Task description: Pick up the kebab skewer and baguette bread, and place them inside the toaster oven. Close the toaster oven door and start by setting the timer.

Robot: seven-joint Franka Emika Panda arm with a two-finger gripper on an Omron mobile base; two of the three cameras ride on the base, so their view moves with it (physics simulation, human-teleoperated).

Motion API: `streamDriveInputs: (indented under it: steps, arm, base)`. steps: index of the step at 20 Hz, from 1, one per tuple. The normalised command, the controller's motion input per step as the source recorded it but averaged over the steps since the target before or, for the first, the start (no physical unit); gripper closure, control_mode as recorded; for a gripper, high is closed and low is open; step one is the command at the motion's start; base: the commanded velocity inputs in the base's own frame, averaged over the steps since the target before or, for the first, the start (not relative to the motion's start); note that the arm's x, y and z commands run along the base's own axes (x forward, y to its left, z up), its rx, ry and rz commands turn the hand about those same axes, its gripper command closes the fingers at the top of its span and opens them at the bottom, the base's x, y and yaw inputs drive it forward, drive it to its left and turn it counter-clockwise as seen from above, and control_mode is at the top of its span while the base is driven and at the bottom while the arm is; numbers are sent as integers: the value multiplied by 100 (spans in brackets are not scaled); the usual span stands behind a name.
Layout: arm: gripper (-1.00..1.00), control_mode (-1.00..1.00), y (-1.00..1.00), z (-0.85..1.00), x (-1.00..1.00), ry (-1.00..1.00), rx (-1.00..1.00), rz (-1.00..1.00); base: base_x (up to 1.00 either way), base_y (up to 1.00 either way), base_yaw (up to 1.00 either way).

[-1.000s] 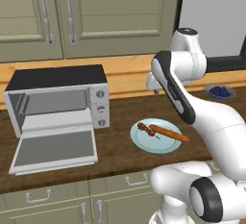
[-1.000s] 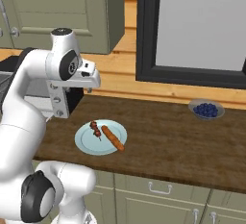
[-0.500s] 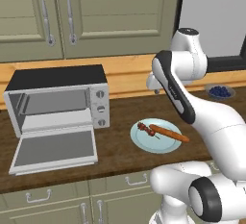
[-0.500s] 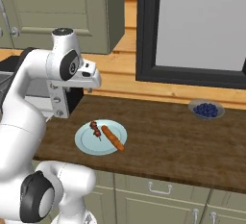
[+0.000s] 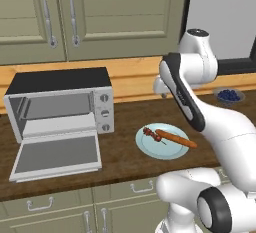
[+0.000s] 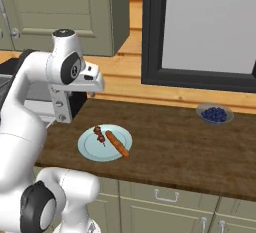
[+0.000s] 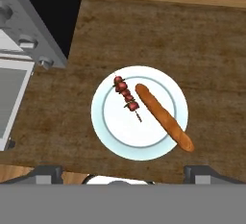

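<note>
The hand (image 7: 123, 177) hangs high above the counter (image 7: 202, 50) and looks straight down on it; its two dark fingertips (image 7: 45, 172) stand wide apart at the two sides of the hand view, so the hand is spread and holds nothing. Directly under the hand lies a pale blue plate (image 7: 111, 139), and both foods rest on it. The kebab skewer (image 7: 127, 97) lies on the part of the plate nearer to the toaster oven, with its red-brown chunks toward the far end and the bare stick pointing back to the hand. The baguette bread (image 7: 164, 117) lies just beside it, on the side away from the oven, and its near end goes over the rim of the plate; whether the two touch, I cannot tell. The toaster oven (image 5: 60, 104) stands on the counter to the left of the hand, well apart from the plate. The toaster oven door (image 5: 56, 155) is folded down flat in front of it, and the inside is open. Its three knobs (image 5: 104, 112) are on the side panel nearest the plate. Far to the right of the hand, near the wall, stands a small bowl of blueberries (image 6: 215, 113).
</note>
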Motion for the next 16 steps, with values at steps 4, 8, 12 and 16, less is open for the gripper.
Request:
streamDriveInputs:
  steps: [4,8,12,16]
  arm:
    - [-100,-100,34,-74,-86,-17,5,2]
    - [-100,-100,100,-42,-34,-28,-10,10]
    - [-100,-100,100,-7,11,-19,-17,-9]
    - [-100,-100,100,-6,41,0,-22,-4]
  base:
    - [0,0,0]
    - [0,0,0]
    - [0,0,0]
    - [0,0,0]
